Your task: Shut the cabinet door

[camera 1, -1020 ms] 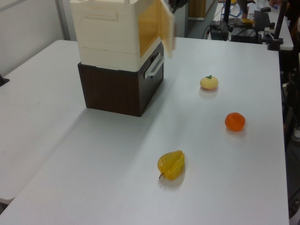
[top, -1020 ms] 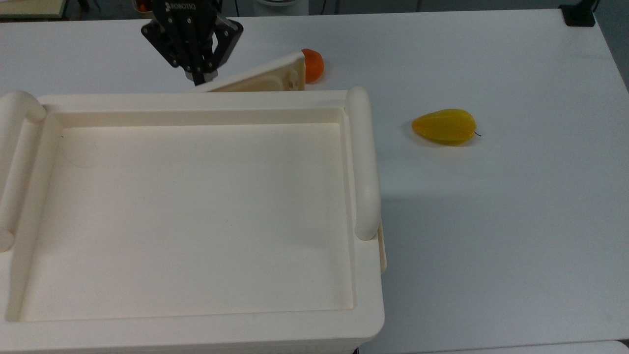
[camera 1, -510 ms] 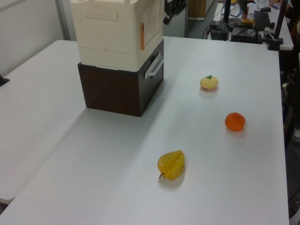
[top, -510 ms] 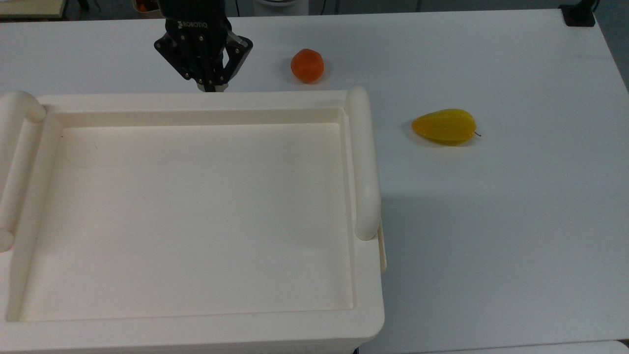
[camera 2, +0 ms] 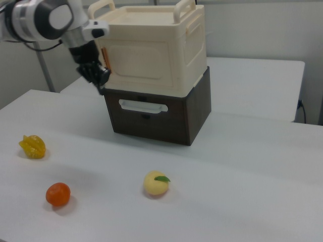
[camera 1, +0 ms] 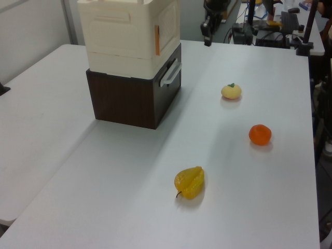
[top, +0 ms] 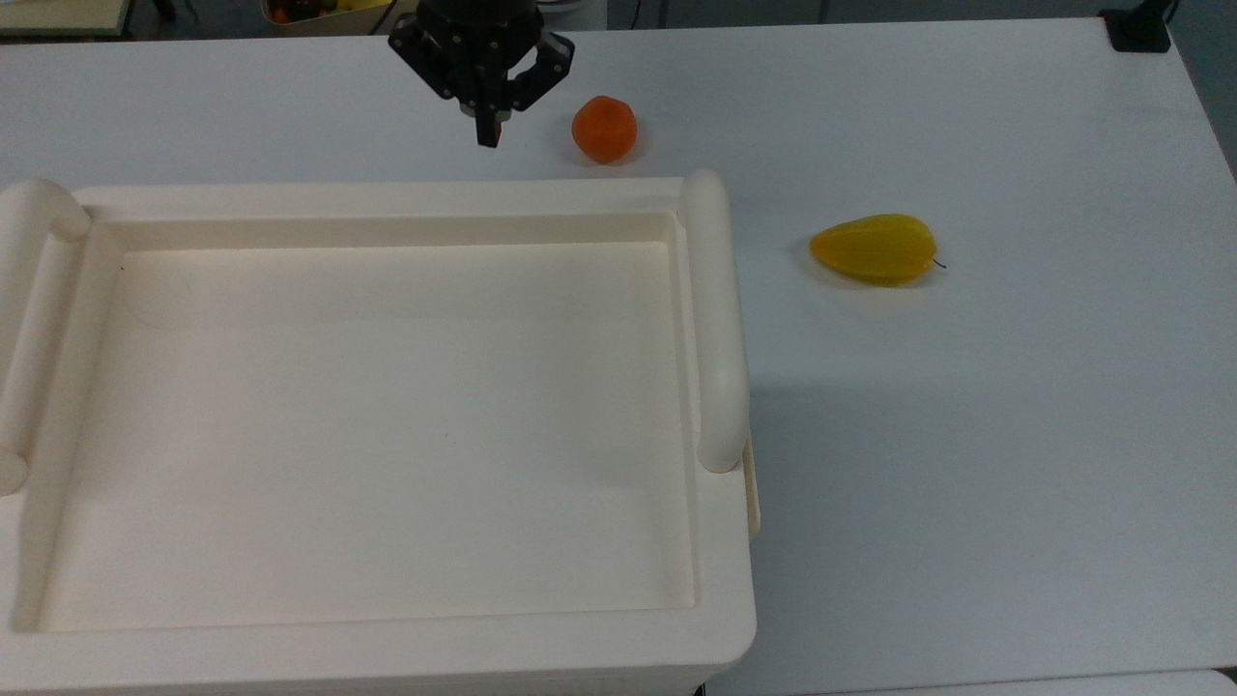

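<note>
The cabinet door (camera 2: 140, 61) now sits flush in the front of the cabinet (top: 387, 416); 1 second ago it stood ajar. The gripper (top: 488, 130), fingers together, has withdrawn clear above the counter (top: 966, 406). Closing appears complete.

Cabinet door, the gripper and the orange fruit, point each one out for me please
cabinet door (camera 2: 140, 64), right view, middle of the cream front panel, flush with the box.
gripper (top: 489, 133), top view, at the dark fingertips beyond the cabinet's edge.
orange fruit (top: 604, 129), top view, centre of its round body.
</note>
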Controlling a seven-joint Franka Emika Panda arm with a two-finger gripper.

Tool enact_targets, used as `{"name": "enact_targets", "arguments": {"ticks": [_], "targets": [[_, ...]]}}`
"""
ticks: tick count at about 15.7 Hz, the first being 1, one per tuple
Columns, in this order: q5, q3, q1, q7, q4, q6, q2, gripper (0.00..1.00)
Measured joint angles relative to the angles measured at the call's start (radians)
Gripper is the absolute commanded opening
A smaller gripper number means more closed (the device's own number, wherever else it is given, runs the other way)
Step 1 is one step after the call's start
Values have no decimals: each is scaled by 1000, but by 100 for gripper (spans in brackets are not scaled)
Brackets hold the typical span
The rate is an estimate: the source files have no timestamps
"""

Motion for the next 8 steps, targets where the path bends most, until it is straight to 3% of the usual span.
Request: {"name": "enact_targets", "arguments": {"ticks": [3,5,6,8], "targets": [[-39,0,28,-61,-68,-75,-61,0],[-41,-4,25,-100,-93,-125,-92,13],[-41,-9,22,-108,-101,-134,-103,38],[-41,-16,14,-114,-105,-142,-113,77]]}}
